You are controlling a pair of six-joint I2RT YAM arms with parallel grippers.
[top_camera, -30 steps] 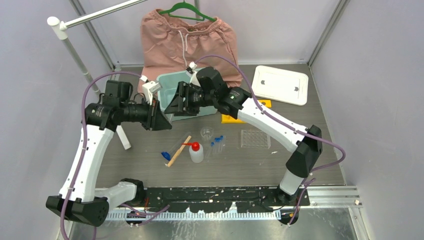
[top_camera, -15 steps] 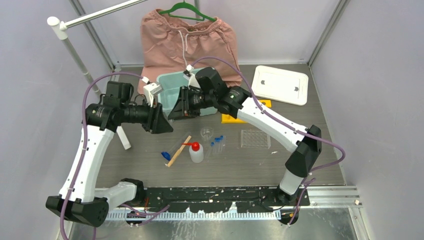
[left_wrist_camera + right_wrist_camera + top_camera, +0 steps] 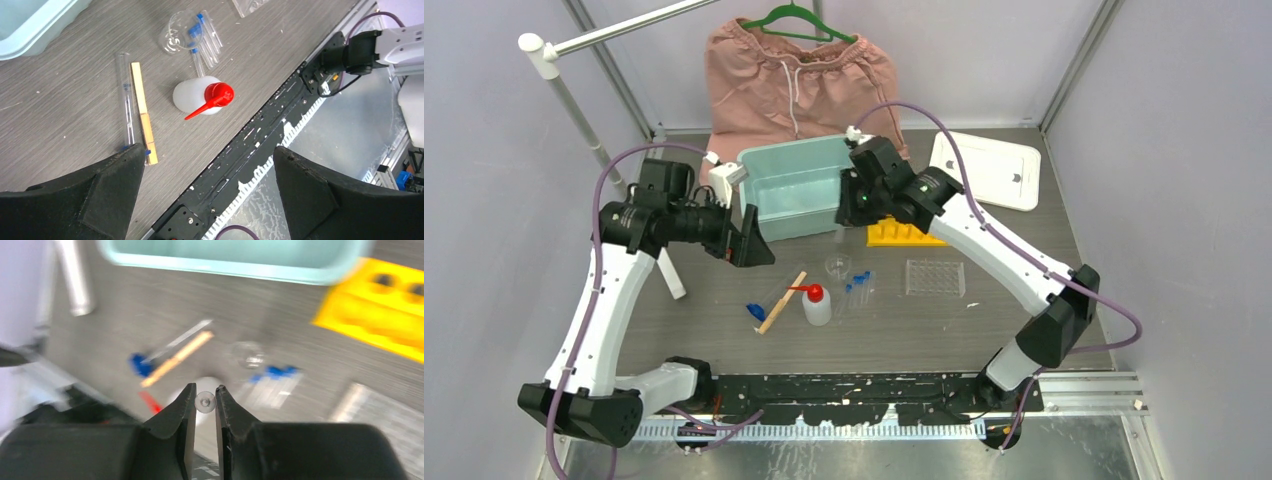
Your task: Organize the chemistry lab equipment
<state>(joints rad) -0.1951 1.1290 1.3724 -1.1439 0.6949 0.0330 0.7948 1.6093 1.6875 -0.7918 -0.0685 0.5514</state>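
A clear tube (image 3: 205,402) beside the teal bin (image 3: 799,222)
The right gripper (image 3: 204,390) pinches it; the left gripper (image 3: 209,150), off the bin's near-left corner, gapes empty.

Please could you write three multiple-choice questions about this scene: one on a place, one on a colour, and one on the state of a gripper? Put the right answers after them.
1. Where does the white lid lie relative to the teal bin?
A) on top of it
B) on the table, to its right
C) inside it

2. What colour is the nozzle of the squeeze bottle?
A) blue
B) yellow
C) red

3. In what state is the left gripper?
A) wide open, holding nothing
B) shut on nothing
C) shut on the squeeze bottle

Answers:
1 B: the lid lies flat on the table, apart from the bin.
2 C: the left wrist view shows a red cap and spout.
3 A: its fingers stand far apart, with only the table seen between them.
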